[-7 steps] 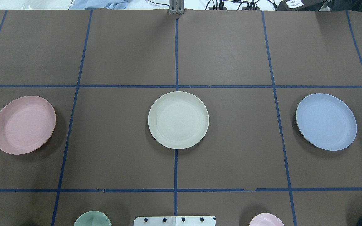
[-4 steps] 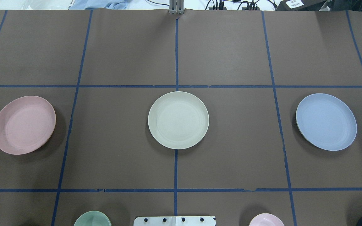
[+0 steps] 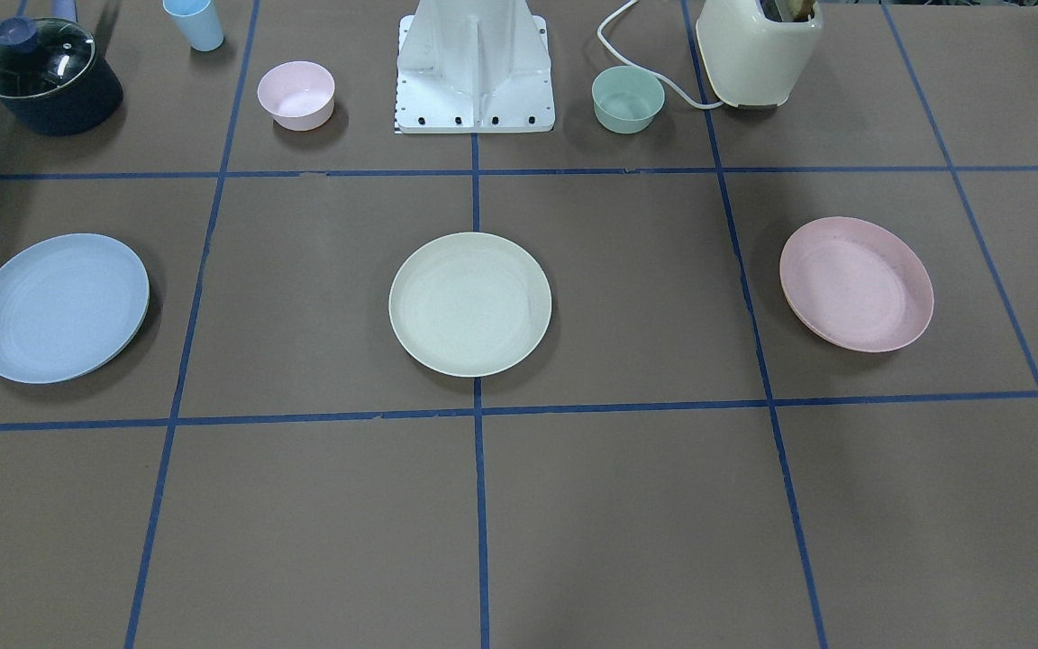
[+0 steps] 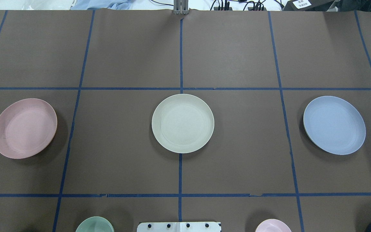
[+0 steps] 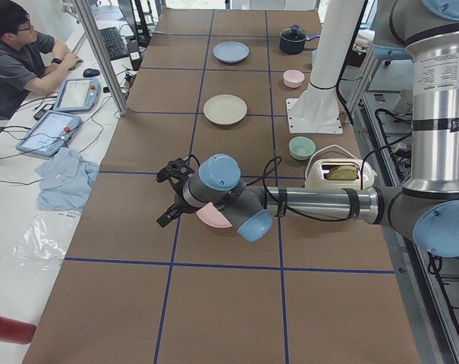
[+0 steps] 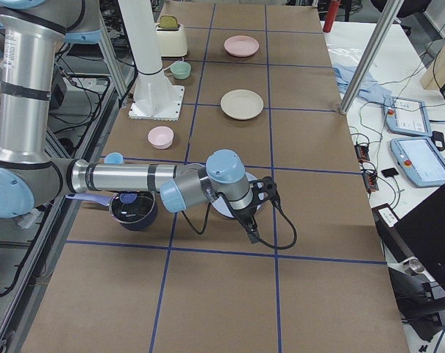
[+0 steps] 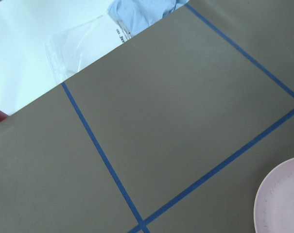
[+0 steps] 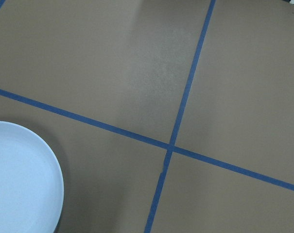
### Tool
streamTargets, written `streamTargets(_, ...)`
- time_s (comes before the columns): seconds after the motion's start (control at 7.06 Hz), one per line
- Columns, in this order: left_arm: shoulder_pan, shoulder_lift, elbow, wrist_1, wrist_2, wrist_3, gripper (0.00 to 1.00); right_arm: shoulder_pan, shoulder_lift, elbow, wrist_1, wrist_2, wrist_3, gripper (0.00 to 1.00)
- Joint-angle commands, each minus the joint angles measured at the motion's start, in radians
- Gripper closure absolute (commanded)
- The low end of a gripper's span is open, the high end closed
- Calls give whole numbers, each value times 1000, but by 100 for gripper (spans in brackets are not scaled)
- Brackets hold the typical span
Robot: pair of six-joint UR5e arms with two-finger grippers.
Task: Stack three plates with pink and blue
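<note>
Plates sit well apart in one row across the table [image 4: 237,48], none stacked yet. Pink plate [image 4: 24,128] is at left, w/ left gripper [image 5: 171,196] hanging above it in the side view. Its jaws stand wide open, and it holds no plate. Left wrist cam catches only that plate's rim at the frame corner, so prob not lined up yet. Cream plate [image 4: 182,123] in ctr is the likely stack base. Blue plate [image 4: 334,125] is at right, w/ right gripper [image 6: 251,220] above it; it is also wide open, no plate in it. To do the approach well: come down over one rim edge, pinch the lip, lift level, and bring arms to ctr one at a time.
</note>
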Motion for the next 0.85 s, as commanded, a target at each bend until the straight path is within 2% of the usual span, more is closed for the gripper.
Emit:
streamTargets(0.0,172,64,71,-212,6,-331,0,-19,-5,-4,37,0,29,0)
streamTargets(0.14,235,98,76,-287,26,-456,0,-19,-13,-4,54,0,29,0)
streamTargets(0.28,304,130,85,-324,117,-517,0,-19,-20,-7,72,0,28,0)
streamTargets(0.57,402,135,123,-391,199,-677,1,-20,-22,-16,77,-1,29,0)
streamTargets(0.71,503,135,123,-418,283,-820,6,-21,-25,-32,79,2,29,0)
